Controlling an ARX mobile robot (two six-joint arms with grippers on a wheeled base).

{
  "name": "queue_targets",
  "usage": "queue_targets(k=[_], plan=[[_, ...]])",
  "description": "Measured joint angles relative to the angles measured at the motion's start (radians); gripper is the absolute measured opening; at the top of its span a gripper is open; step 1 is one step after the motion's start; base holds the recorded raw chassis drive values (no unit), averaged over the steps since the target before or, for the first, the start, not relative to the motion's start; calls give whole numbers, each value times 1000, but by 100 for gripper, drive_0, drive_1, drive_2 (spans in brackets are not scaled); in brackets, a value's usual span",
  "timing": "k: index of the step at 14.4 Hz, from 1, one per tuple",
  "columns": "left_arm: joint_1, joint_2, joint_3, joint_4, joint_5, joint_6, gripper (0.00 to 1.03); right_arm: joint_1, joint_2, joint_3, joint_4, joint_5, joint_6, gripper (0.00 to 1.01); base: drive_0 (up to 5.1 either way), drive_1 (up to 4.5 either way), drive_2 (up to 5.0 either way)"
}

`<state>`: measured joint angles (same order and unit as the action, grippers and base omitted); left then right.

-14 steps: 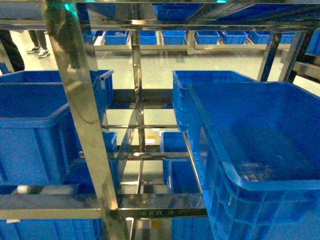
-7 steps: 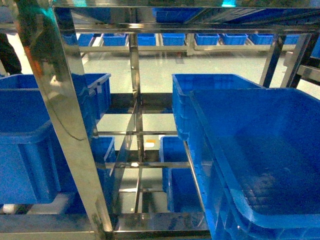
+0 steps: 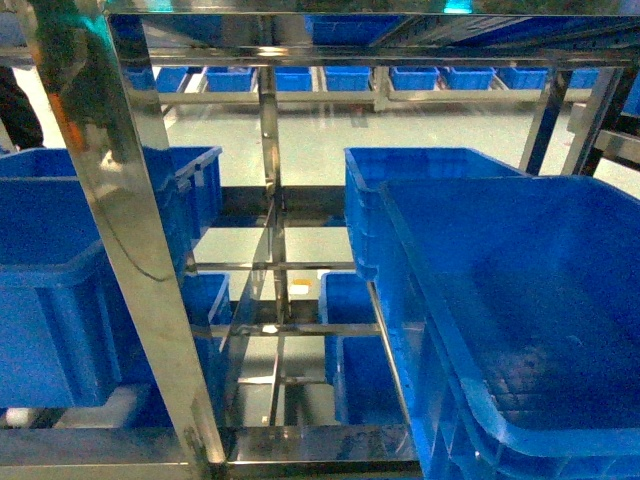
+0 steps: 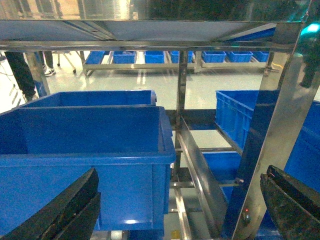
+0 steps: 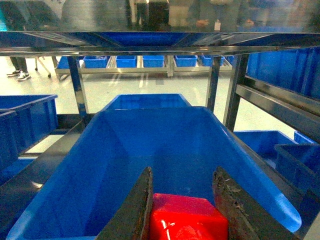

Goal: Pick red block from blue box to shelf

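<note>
Head view: just the shelf (image 3: 150, 250) with blue crates (image 3: 520, 300), no pincers visible. Left wrist: left pincer (image 4: 175, 210) gapes wide, holding nothing. Right wrist: right pincer (image 5: 185, 210) clamps the red block (image 5: 187, 217), a crate (image 5: 150, 145) just beyond it.

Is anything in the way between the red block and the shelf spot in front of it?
The right gripper holds the red block between its fingers. Straight ahead sits a blue crate on the shelf, its near wall facing the block. Nothing else visible blocks the way; the crate looks empty inside.
</note>
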<state>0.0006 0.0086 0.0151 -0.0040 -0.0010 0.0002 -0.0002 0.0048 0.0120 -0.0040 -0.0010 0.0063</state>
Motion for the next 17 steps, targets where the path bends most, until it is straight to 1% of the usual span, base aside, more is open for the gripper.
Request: queue_targets(k=[17], plan=[[0,0,0,0,0,0,98,0,0,0,0,0,0,29,0,0,0]])
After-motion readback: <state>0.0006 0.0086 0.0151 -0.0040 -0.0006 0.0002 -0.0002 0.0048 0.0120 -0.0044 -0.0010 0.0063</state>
